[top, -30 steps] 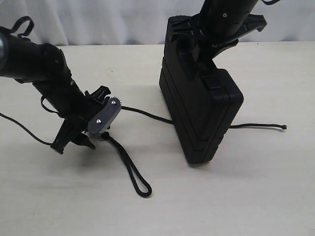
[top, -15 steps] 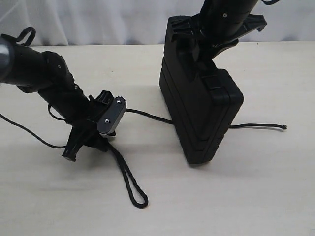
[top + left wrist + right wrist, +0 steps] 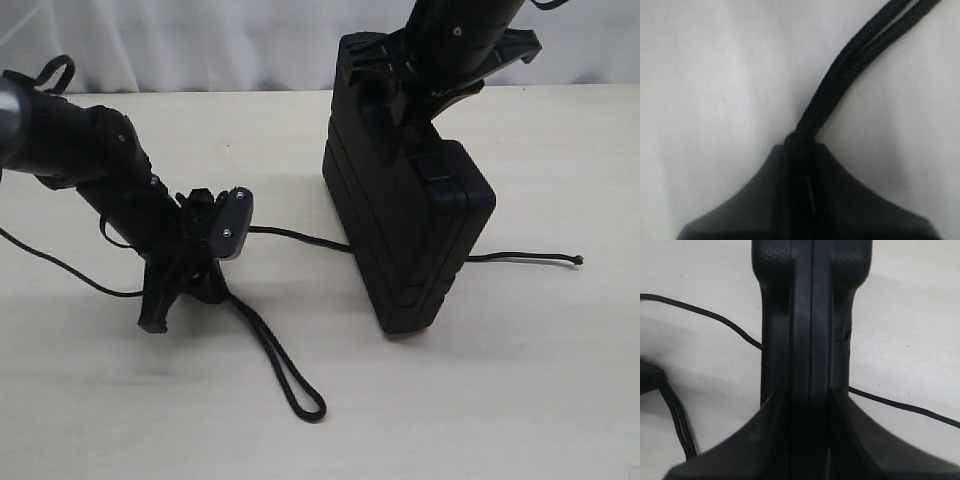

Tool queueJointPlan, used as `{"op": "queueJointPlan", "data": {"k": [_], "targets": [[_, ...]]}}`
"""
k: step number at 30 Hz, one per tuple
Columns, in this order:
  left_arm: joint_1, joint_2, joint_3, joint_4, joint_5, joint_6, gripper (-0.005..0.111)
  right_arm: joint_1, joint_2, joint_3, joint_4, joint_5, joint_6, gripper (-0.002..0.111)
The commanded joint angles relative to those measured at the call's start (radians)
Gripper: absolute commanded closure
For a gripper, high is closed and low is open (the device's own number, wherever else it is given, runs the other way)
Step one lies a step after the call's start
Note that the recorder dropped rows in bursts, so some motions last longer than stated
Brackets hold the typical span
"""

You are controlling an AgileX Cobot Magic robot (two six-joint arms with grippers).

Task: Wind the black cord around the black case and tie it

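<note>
Reporting state. Right gripper (image 3: 807,396) is clenched on the black case (image 3: 410,230): one finger (image 3: 760,440) on each side of the narrow handle in the case's upper edge. Case stands on a narrow edge on the pale table (image 3: 500,400), right of centre in the exterior view, long side running toward the camera, seam and a small latch (image 3: 435,165) facing up.

Left gripper (image 3: 801,147) is clamped on the black cord (image 3: 860,55). Left wrist view shows two strands side by side pinched between the closed fingertips (image 3: 760,185). Gripper sits low, at or just above the table surface; can't tell if touching. It is left of the case and well apart from it.

Cord layout, exterior view: from the pinch the doubled section lies on the table toward the camera as a narrow loop (image 3: 263,345). A single strand runs from the left gripper rightward to the case's base, vanishes there, reappears on the case's right side and lies straight on the table, ending in a small knotted tip (image 3: 580,260). Right wrist view agrees: strand goes in on one side of the case, comes out the other; the crossing itself is hidden by the case.

Cord crosses the case at the base only; wrap and tie not yet done.
</note>
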Motion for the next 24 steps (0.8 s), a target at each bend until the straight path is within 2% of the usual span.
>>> {"op": "queueJointPlan", "data": {"k": [1,4,12,24], "targets": [[-0.001,-0.031,0.002,-0.143,0.015,-0.017,0.107,0.001,-0.013,-0.001,0.007,0.031,-0.011,0.104],[0.019,-0.1,0.002,-0.171,0.002,-0.064,0.107,0.001,-0.013,-0.001,0.007,0.033,-0.011,0.104],[0.137,-0.238,0.002,-0.53,-0.054,-0.091,0.107,0.001,-0.013,-0.001,0.007,0.037,-0.011,0.104],[0.128,-0.245,0.002,-0.63,-0.216,-0.2,0.107,0.001,-0.013,-0.001,0.009,0.039,-0.011,0.104]]}}
